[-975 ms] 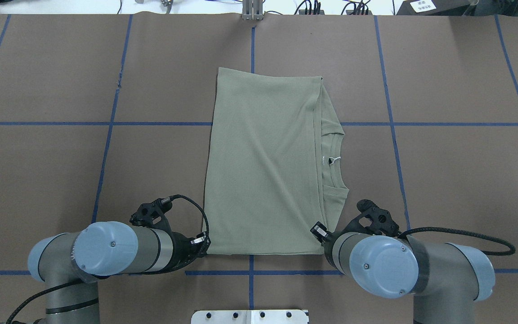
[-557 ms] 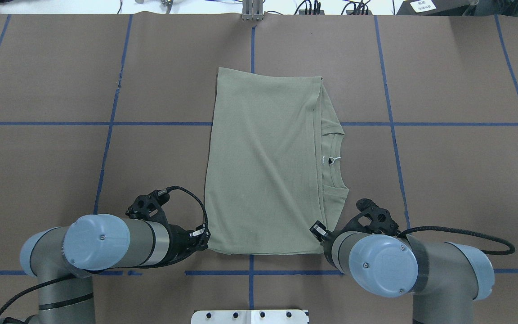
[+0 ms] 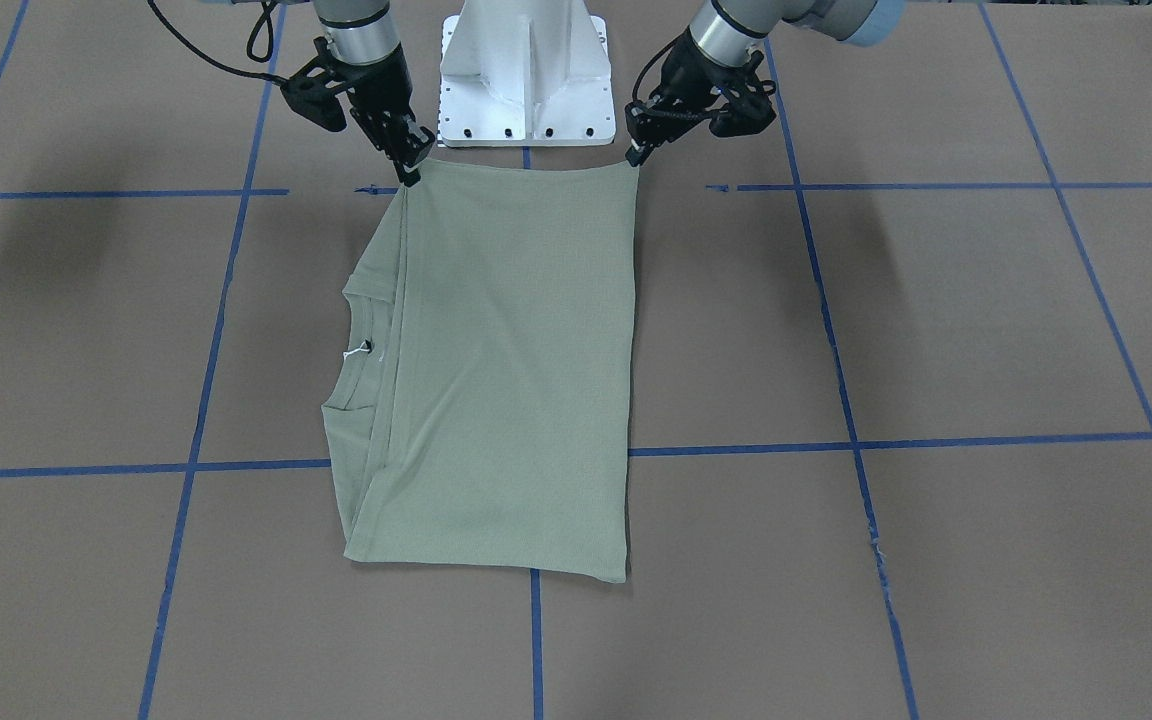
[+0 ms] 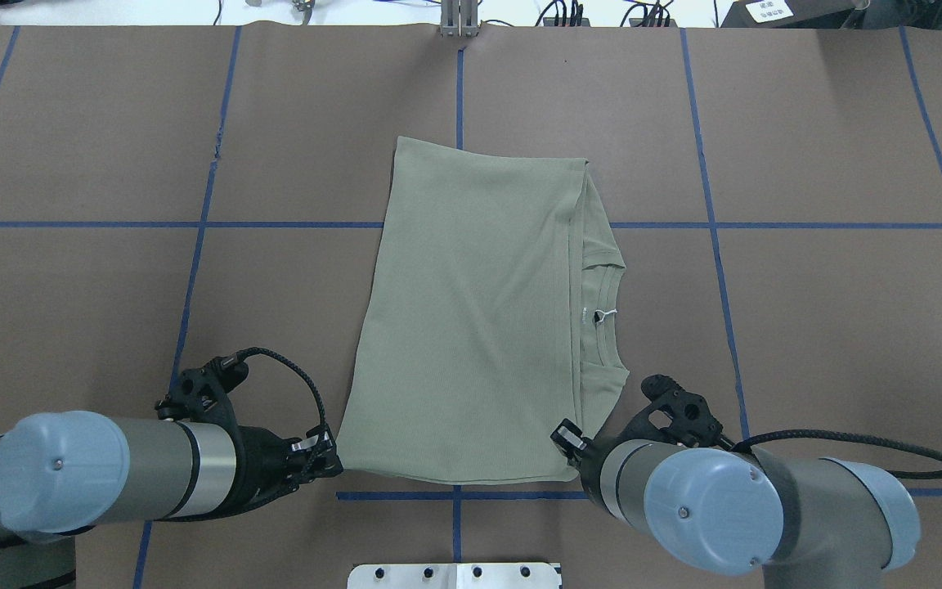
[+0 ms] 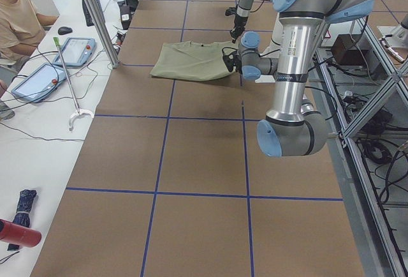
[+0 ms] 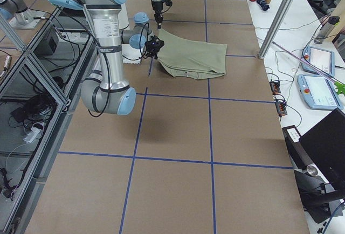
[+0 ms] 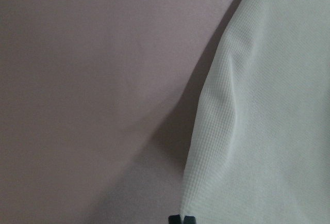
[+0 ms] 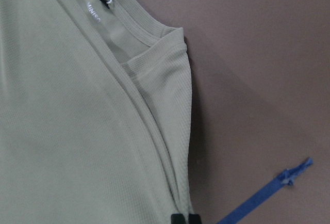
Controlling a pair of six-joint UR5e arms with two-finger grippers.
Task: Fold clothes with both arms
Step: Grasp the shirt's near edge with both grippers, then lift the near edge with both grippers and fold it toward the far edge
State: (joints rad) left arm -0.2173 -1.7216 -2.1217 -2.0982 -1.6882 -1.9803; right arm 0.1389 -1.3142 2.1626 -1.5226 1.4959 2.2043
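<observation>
The sage-green shirt (image 4: 471, 327) lies folded into a long rectangle on the brown table (image 4: 70, 327). Its ribbed neck and white tag (image 4: 606, 315) show along the right side. My left gripper (image 4: 332, 462) is shut on the near left corner of the shirt (image 3: 506, 370). My right gripper (image 4: 569, 458) is shut on the near right corner. In the front view the left gripper (image 3: 633, 155) and right gripper (image 3: 408, 175) hold that edge stretched and slightly raised. The wrist views show shut fingertips (image 7: 181, 219) (image 8: 184, 219) on fabric (image 7: 268, 105) (image 8: 62, 121).
The white base pedestal (image 3: 524, 70) stands just behind the held edge. Blue tape lines (image 4: 193, 270) grid the table. A metal post (image 4: 459, 20) stands at the far edge. A seated operator (image 5: 19, 9) and tablets (image 5: 76, 50) are beyond the far side.
Both grippers have drawn the shirt's near edge toward the robot base. The left gripper has also moved outward to the left, so the edge is wider. The far edge slid nearer.
</observation>
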